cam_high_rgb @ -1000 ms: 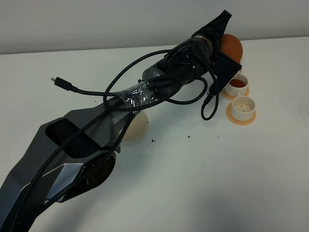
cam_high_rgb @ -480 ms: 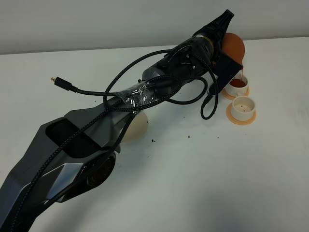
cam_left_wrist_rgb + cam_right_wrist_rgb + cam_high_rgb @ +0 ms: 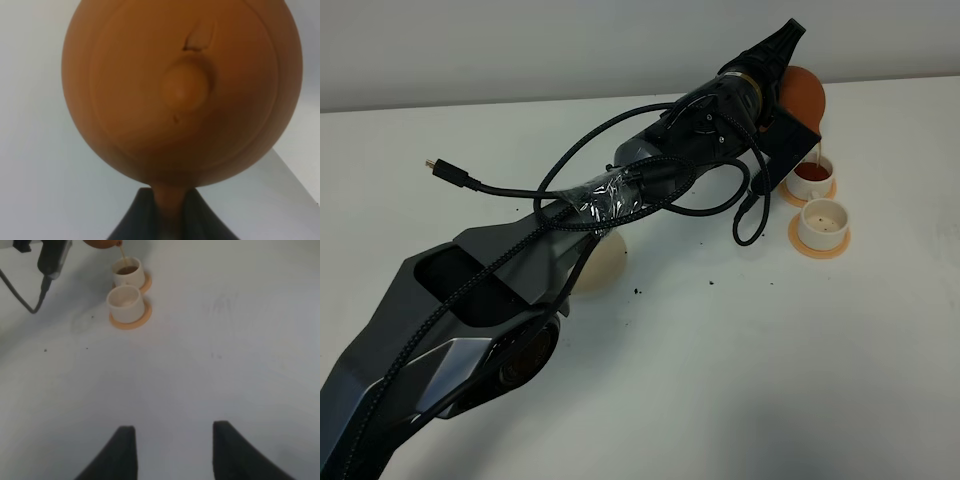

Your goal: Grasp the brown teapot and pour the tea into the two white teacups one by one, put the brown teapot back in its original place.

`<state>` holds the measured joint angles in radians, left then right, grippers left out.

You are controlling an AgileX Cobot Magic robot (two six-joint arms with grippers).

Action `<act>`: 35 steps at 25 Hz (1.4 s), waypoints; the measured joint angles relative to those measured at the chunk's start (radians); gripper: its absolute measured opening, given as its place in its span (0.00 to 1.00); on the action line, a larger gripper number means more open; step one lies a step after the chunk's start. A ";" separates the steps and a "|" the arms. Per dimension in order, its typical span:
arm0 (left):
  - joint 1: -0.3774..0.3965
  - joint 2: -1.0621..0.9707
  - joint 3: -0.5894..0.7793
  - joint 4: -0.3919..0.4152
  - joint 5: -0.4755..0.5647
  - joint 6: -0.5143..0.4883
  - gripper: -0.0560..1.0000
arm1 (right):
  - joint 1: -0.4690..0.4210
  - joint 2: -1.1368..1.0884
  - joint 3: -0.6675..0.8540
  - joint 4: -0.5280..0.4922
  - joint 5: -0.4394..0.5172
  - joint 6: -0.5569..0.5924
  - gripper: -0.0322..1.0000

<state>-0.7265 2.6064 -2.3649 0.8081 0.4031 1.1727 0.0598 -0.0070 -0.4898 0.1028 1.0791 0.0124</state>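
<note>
Now, pour 1 of 2 | left gripper (image 3: pixel 167 222) clamped tight on handle of brown teapot (image 3: pixel 180 90), pot tipped just ahead of it | thin tea stream (image 3: pixel 817 155) drops into first teacup (image 3: pixel 812 174) below spout; judged: hold tilt steady, level off before brim | second teacup (image 3: pixel 823 221) just beside, empty | coaster (image 3: pixel 607 262) well behind gripper | right gripper (image 3: pixel 172 450) jaws apart, idle, holding nothing

The teapot (image 3: pixel 805 90) is hanging over the far teacup (image 3: pixel 812 178); the near teacup (image 3: pixel 824 222) is sitting just before it, and the coaster (image 3: pixel 605 265) is lying well left on the tabletop (image 3: pixel 770 380).

No writing, brand or number is legible anywhere (the brown teapot (image 3: pixel 125 100) and counter (image 3: pixel 770 350) look plain).
</note>
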 joint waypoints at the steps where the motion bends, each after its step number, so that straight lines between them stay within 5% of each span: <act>1: 0.000 0.000 0.000 0.001 0.000 0.000 0.17 | 0.000 0.000 0.000 0.000 0.000 0.000 0.39; 18: 0.000 0.000 0.000 -0.001 -0.002 -0.007 0.17 | 0.000 0.000 0.000 0.000 0.000 0.000 0.39; 35: 0.000 0.000 0.000 -0.021 0.051 -0.213 0.17 | 0.000 0.000 0.000 0.000 0.000 0.000 0.39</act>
<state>-0.7265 2.6064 -2.3649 0.7868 0.4546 0.9600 0.0598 -0.0070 -0.4898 0.1028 1.0791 0.0124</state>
